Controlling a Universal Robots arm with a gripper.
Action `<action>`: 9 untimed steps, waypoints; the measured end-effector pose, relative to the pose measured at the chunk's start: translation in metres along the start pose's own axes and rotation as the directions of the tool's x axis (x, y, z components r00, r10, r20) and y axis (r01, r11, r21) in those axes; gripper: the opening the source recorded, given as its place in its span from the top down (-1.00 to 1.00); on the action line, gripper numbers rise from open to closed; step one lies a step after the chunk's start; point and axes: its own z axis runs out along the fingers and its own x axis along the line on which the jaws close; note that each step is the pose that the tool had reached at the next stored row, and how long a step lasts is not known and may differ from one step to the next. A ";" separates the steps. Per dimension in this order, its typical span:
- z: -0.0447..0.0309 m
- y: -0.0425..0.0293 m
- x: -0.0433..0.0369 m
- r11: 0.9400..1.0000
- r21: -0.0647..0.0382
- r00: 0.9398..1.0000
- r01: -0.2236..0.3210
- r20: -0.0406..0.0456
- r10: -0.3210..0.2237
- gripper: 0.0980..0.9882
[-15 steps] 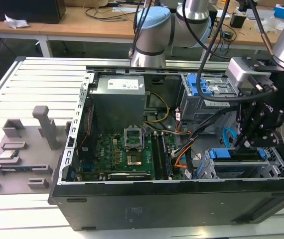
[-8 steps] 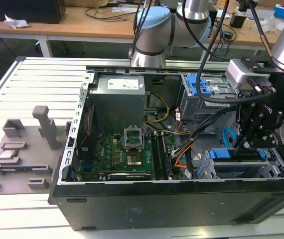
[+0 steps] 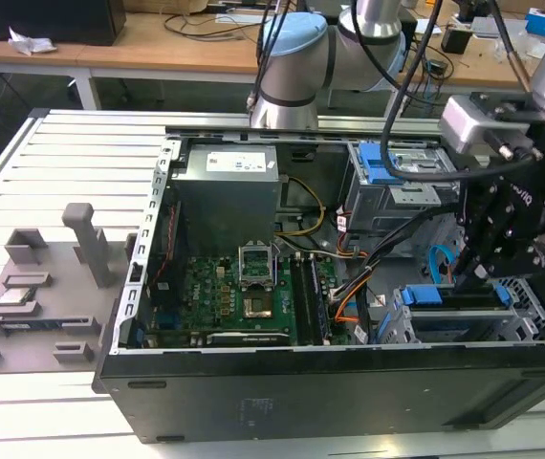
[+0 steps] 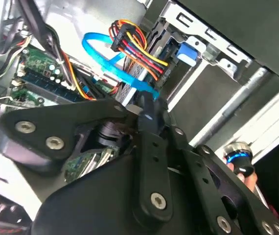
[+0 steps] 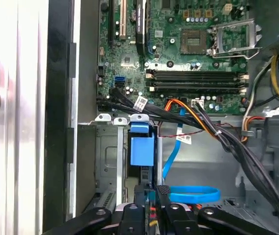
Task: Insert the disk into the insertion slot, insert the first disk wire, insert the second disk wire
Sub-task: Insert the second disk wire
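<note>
Slatted metal table [image 3: 72,143], open PC case [image 3: 301,392] on it, grey fixture blocks [image 3: 38,287] at exterior view's left

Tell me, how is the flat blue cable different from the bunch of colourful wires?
The second disk wire is one flat bright-blue band; the first disk wire is many thin orange, red and black strands. The blue one curls in a loop; the bundle bends gently. Both are thin, loose cables.

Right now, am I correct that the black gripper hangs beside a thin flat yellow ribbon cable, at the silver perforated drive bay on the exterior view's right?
Not quite: the thin flat ribbon cable is bright blue, not yellow, as the second wrist view shows. The rest holds: the black gripper hangs beside it, at the silver perforated drive bay on the exterior view's right.
</note>
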 end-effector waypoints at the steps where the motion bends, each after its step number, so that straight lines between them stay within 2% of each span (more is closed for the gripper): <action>1: -0.0118 0.0005 -0.0004 1.000 0.000 1.000 0.000 0.000 0.000 0.87; 2: -0.0196 0.0008 -0.0003 1.000 0.000 1.000 0.000 0.000 0.000 0.98; 3: -0.0273 0.0011 0.0003 1.000 0.000 1.000 0.000 0.000 0.000 0.98; 4: -0.0316 0.0013 0.0005 1.000 0.000 1.000 0.000 0.000 0.000 0.98; 5: -0.0337 0.0014 0.0007 1.000 0.000 1.000 0.000 0.000 0.000 0.98; 9: -0.0340 0.0014 0.0007 1.000 0.000 1.000 0.000 0.000 0.000 0.98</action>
